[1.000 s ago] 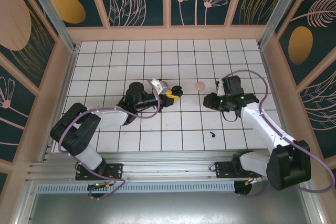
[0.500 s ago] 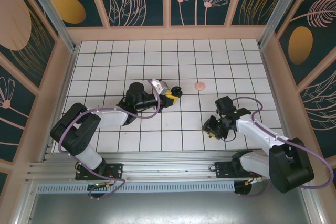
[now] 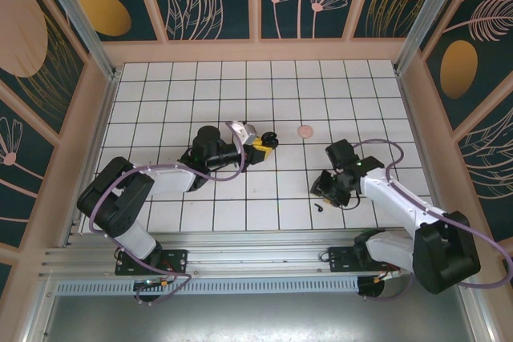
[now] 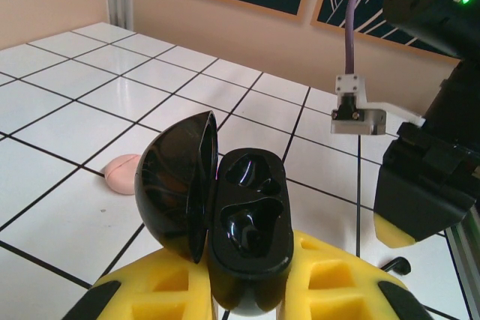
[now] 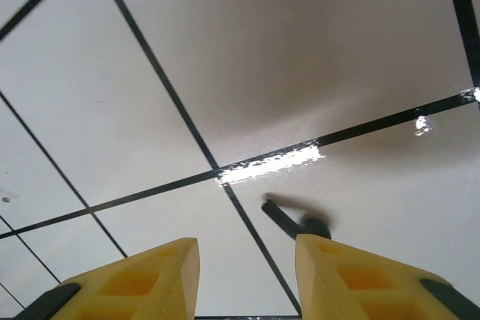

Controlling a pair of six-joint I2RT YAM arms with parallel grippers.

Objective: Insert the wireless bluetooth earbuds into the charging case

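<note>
The black charging case (image 4: 244,222) stands with its lid (image 4: 176,185) swung open, and my left gripper (image 4: 247,290) is shut on its base with yellow fingers (image 4: 150,290). In the top view that gripper (image 3: 256,146) holds the case (image 3: 271,138) near the floor's middle. The case's two wells are dark and glossy; I cannot tell whether a bud sits in either. One black earbud (image 3: 321,205) lies on a front tile. My right gripper (image 3: 325,188) hovers low just behind it, open and holding nothing. In the right wrist view the earbud (image 5: 296,222) pokes out from behind the right-hand finger (image 5: 352,275) of that gripper (image 5: 246,260).
A pale pink rounded thing (image 3: 305,130) lies on the tiles just right of the case, also seen beyond the lid (image 4: 124,174). The right arm's gripper (image 4: 427,185) looms at the right of the left wrist view, the black earbud (image 4: 396,264) below it. Wooden walls ring the floor.
My right gripper has swung from beside the pink thing toward the front and dropped low over the black earbud. The left arm and the case have stayed still.
</note>
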